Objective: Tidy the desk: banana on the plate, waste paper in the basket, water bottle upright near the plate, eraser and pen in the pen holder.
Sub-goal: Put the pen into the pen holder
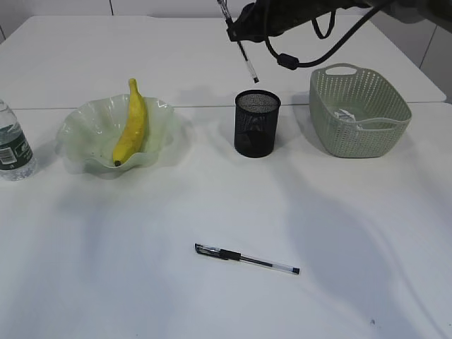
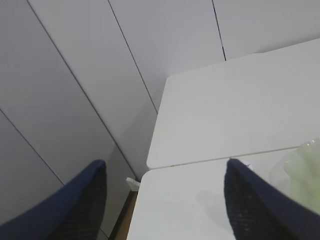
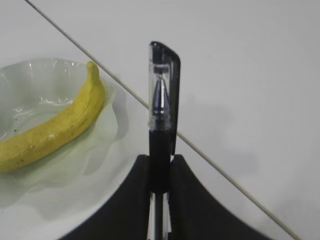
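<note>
My right gripper (image 1: 236, 32) is shut on a black capped pen (image 1: 247, 60), (image 3: 162, 115), held nearly upright, capped end up, just above the black mesh pen holder (image 1: 257, 123). A second black pen (image 1: 247, 258) lies on the table at the front middle. The banana (image 1: 132, 127) lies in the pale green wavy plate (image 1: 81, 127); both show in the right wrist view, the banana (image 3: 55, 125) and the plate (image 3: 30, 75). The water bottle (image 1: 13, 145) stands upright at the left edge, left of the plate. White paper (image 1: 346, 115) lies in the green basket (image 1: 359, 109). My left gripper (image 2: 165, 200) is open and empty, facing the table's far left corner.
A seam between two white tables (image 1: 212, 106) runs behind the plate, holder and basket. The right arm and its cables (image 1: 304, 21) hang over the back of the table. The table's left edge (image 2: 142, 200) drops to the floor.
</note>
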Action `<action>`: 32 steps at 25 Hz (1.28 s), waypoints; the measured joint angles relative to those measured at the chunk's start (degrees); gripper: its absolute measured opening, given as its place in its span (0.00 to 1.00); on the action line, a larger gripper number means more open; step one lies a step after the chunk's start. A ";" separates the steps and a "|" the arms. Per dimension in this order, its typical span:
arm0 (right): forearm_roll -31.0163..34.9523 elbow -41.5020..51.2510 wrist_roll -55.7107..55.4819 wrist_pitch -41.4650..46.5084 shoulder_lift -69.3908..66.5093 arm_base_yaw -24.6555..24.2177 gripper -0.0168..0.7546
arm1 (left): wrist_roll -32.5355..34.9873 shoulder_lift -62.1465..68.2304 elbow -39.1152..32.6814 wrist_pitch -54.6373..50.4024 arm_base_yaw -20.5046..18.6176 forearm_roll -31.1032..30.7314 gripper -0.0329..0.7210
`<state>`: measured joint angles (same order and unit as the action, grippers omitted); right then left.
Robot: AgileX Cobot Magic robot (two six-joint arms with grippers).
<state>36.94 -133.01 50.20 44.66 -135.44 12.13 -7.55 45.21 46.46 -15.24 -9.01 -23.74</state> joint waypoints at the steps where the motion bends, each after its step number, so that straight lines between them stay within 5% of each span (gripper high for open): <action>1: 1.26 0.00 0.90 -0.65 0.00 0.00 0.10 | 0.00 0.00 0.00 0.00 0.00 0.00 0.73; 7: 7.43 0.10 7.06 -5.85 -1.30 0.00 0.10 | 0.00 0.00 0.00 0.00 0.00 -0.31 0.73; 32: 14.45 0.10 8.01 -16.82 -5.59 -0.31 0.10 | 0.00 0.00 0.00 0.58 0.00 -1.63 0.73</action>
<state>51.39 -132.90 58.20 27.84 -141.03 11.82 -7.55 45.21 46.46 -14.65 -9.01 -25.37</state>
